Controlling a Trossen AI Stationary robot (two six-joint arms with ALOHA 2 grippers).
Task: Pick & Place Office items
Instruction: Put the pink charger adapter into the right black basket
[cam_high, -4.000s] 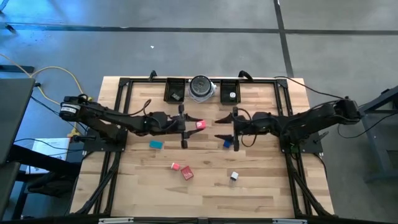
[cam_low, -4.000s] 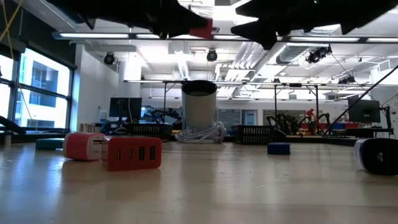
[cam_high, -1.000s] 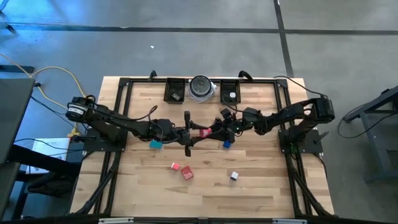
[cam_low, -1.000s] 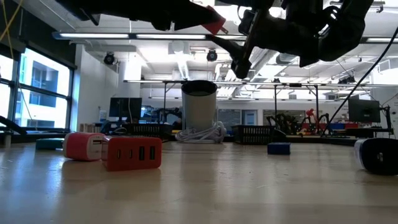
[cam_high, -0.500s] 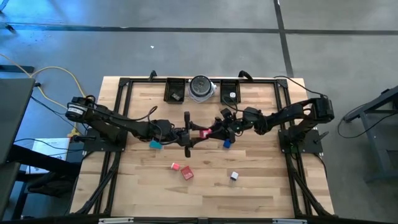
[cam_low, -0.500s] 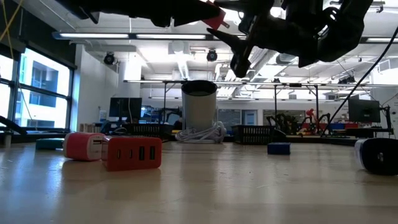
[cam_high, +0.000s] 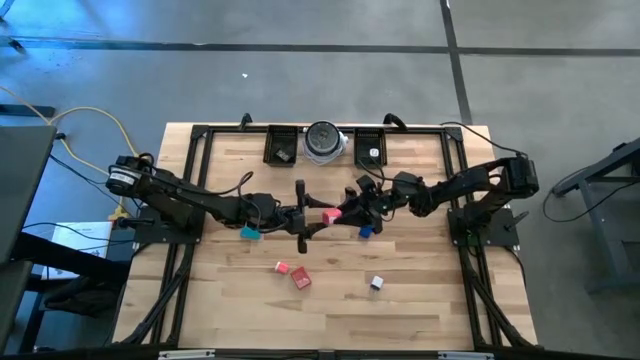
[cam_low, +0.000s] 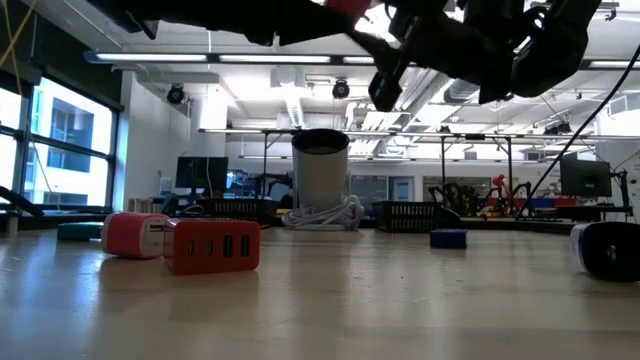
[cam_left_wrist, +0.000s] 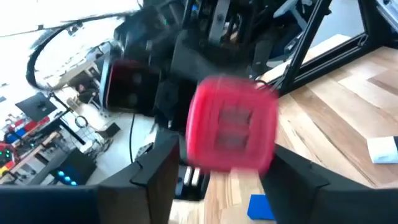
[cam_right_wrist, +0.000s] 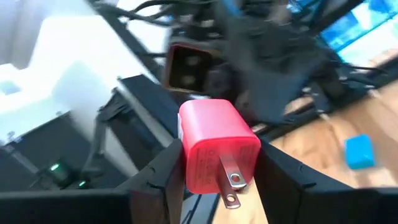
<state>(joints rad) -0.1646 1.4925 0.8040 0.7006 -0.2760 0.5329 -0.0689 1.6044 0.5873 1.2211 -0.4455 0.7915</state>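
Teal little block lies on your light wooden table, under your left arm. Just to its right, your left gripper hangs above the middle of the table. Its two dark fingers stand on each side of a small red plastic charger block with two metal prongs. That view is blurry, but those fingers have let go of the block. Your right gripper meets it from the other side, and its fingers squeeze the red charger block on both sides, prongs pointing back at its camera. The block is up in the air, between the two grippers, touching no wood. Below your right gripper a small blue block rests on the table. Nearer the front edge lie a tiny pink piece, a red block with slots and, further right, a small black-and-white piece.
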